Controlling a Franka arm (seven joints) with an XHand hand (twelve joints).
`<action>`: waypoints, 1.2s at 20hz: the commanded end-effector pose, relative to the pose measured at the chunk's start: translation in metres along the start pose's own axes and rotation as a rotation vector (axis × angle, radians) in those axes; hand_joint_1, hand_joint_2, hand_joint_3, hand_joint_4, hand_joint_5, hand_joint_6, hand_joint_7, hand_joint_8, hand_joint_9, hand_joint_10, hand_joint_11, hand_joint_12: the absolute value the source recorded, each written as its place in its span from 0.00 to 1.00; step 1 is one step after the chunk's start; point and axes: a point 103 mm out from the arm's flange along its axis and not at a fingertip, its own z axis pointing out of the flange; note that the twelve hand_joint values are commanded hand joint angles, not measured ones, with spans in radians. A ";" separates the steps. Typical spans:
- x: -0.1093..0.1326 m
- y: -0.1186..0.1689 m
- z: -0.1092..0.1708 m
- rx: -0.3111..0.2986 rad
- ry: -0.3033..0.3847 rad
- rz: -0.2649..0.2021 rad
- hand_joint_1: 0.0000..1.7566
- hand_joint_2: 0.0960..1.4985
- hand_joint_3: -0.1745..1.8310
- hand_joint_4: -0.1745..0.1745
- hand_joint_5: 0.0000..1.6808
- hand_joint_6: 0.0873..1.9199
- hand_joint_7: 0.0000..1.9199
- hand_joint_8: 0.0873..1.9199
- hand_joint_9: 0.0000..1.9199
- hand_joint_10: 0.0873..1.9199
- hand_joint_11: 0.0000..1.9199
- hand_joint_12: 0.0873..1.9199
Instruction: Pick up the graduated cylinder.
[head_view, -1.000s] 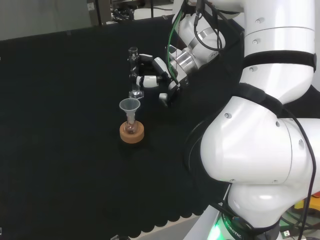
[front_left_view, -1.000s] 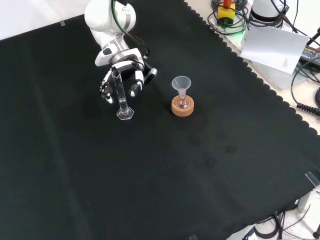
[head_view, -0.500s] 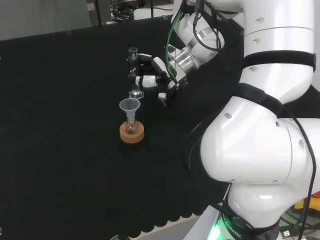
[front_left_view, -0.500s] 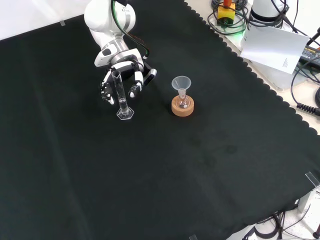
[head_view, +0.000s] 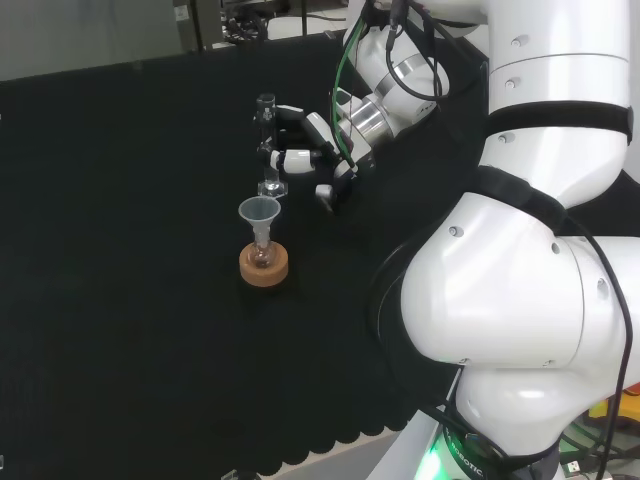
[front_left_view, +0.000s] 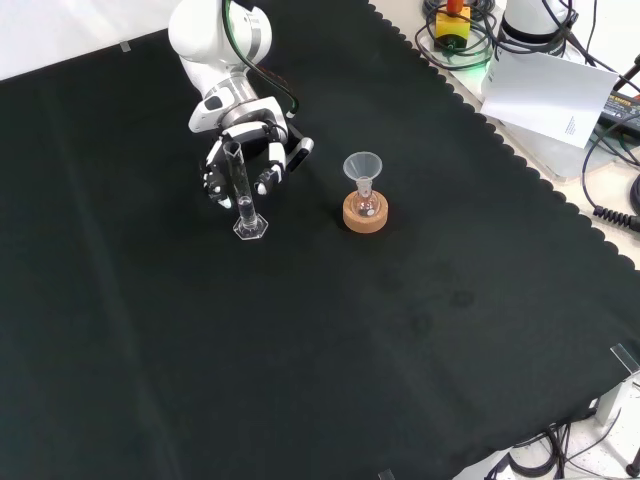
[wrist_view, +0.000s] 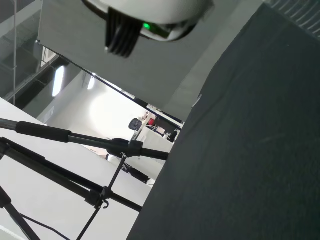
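The cylinder (front_left_view: 240, 190) stood upright on the black cloth (front_left_view: 330, 340), its flat foot down on the cloth. The hand (front_left_view: 245, 150) was right behind it in the front view, with its fingers (head_view: 295, 157) curled in at the middle of the tube. From the head view the fingers looked to be touching the glass, but I could not tell for sure that they had closed on it all the way.

The cylinder was tall, thin and clear. It was probably light, and stiff, and it could break if it fell over. Smooth walls like that can slip. Its foot was small, so a push near the top would likely tip it. The best place to hold looked like the middle of the tube, with fingers on one side and the thumb on the other.

A funnel (front_left_view: 361, 166) sat in a small flask on a cork ring (front_left_view: 364, 213) near the cylinder, apart from it.
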 end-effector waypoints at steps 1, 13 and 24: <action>0.000 0.000 0.002 0.002 -0.002 0.004 0.61 0.41 0.41 0.48 0.39 0.30 0.40 0.26 0.56 0.12 0.44 0.54; -0.002 0.000 0.002 -0.017 -0.006 0.011 0.63 0.45 0.40 0.50 0.46 0.29 0.45 0.26 0.62 0.08 0.52 0.48; 0.011 0.005 -0.008 0.024 -0.190 0.021 0.63 0.77 0.09 0.13 0.51 0.60 0.57 0.24 0.71 0.02 0.64 0.39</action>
